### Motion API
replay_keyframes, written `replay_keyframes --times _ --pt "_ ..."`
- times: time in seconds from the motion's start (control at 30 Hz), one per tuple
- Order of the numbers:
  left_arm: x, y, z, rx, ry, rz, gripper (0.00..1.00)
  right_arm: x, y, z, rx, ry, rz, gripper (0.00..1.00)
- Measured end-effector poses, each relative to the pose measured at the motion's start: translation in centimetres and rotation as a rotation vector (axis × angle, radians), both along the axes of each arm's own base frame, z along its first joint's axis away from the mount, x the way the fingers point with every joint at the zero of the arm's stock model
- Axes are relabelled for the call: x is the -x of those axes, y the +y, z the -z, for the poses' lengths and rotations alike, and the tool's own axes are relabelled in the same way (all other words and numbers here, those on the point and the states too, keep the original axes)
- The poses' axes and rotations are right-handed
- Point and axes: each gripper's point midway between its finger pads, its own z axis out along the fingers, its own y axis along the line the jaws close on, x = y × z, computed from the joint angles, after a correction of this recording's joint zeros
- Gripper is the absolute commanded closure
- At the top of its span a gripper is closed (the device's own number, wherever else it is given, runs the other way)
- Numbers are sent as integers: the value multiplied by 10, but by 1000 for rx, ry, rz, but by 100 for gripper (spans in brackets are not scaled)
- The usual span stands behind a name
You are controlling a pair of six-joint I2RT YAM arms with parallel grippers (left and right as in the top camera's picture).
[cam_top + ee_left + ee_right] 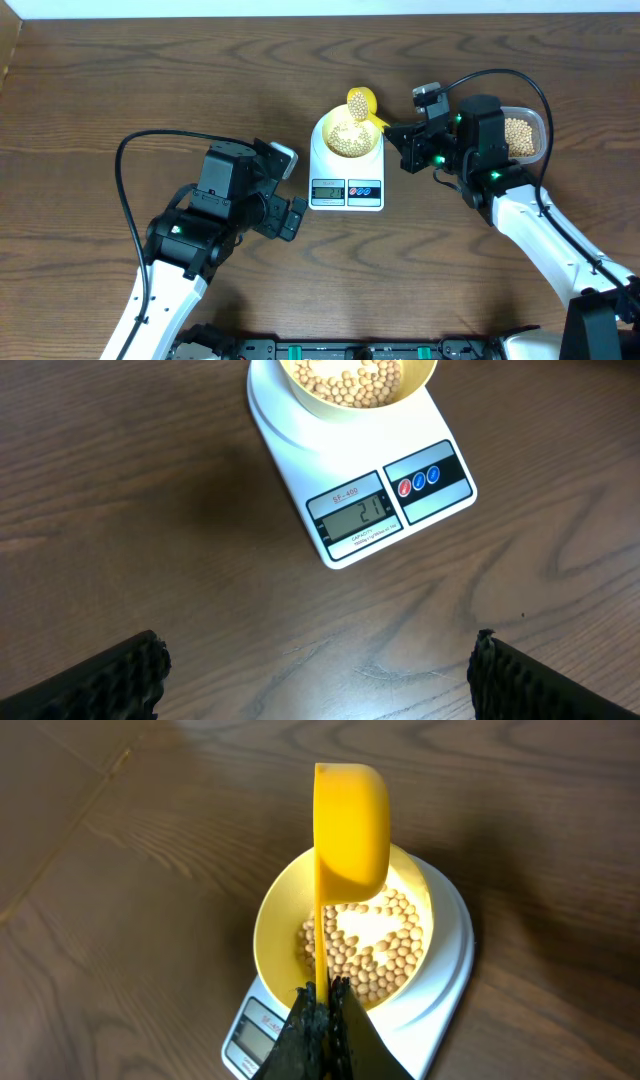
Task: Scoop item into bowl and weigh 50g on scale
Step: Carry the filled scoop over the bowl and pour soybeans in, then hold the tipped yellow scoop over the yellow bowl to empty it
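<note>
Right fingers clamp the measuring scoop over the bowl of beans ahead (scale reads 21); left fingers spread wide.

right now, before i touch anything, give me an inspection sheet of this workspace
surface: dark wood-grain table, no spills seen
job's things: pale yellow bowl sits on the white scale, partly filled with beans; display looks like 21; clear tub with more beans beside the right arm
clutter: nothing seen
grippers: left gripper open, empty, over the table near the scale; right gripper shut on the handle of the yellow scoop, tipped over the bowl
cables: left arm's cable and right arm's cable, both black loops, off the scale
surroundings: pale strip beyond the far edge; black rig at the near edge
</note>
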Motion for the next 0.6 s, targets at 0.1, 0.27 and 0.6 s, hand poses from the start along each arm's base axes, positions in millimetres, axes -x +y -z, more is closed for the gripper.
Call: replay_keyframes --times 0.1,0.27,0.6 --pt "0 0 0 0 0 0 2 -1 0 0 22 -22 -10 99" --pt "0 0 0 0 0 0 2 0 1 1 47 -51 -31 99" --pt "0 0 0 0 0 0 2 -1 0 1 74 -78 -42 99"
